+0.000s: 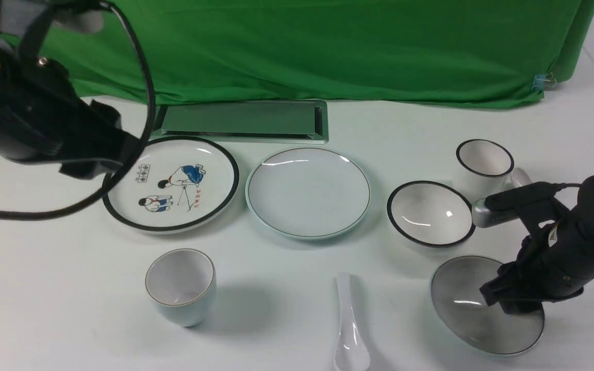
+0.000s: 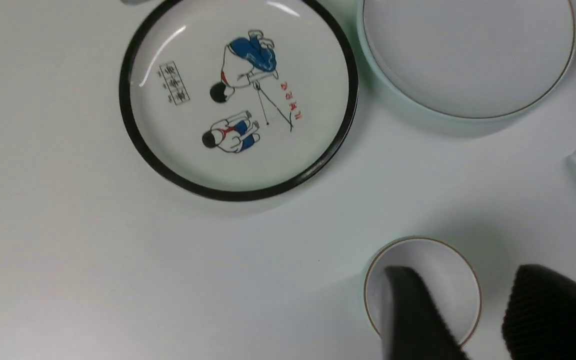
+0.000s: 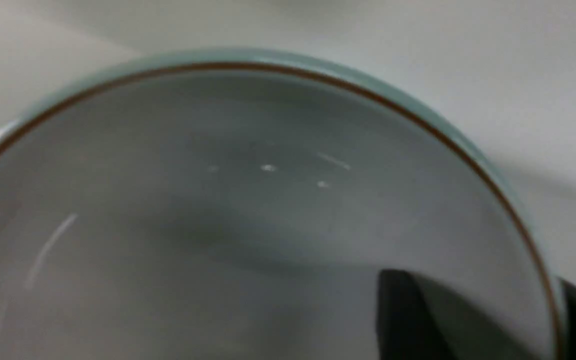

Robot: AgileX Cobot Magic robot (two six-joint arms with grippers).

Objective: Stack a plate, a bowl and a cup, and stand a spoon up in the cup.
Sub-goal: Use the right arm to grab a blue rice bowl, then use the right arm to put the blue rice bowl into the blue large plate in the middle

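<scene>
Right jaws point(image 3: 483, 310) straddle the rim of the bowl point(image 1: 488, 304), apparently to lift it by its edge; left jaws point(image 2: 483, 305) stand apart, likely for the cup point(image 1: 181, 286).

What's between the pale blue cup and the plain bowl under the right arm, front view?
The plain white spoon lies on the table between the cup and the bowl, as the front view shows.

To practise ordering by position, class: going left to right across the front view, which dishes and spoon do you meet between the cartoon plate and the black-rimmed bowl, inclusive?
Cartoon plate → pale blue cup → plain plate → white spoon → black-rimmed bowl
</scene>
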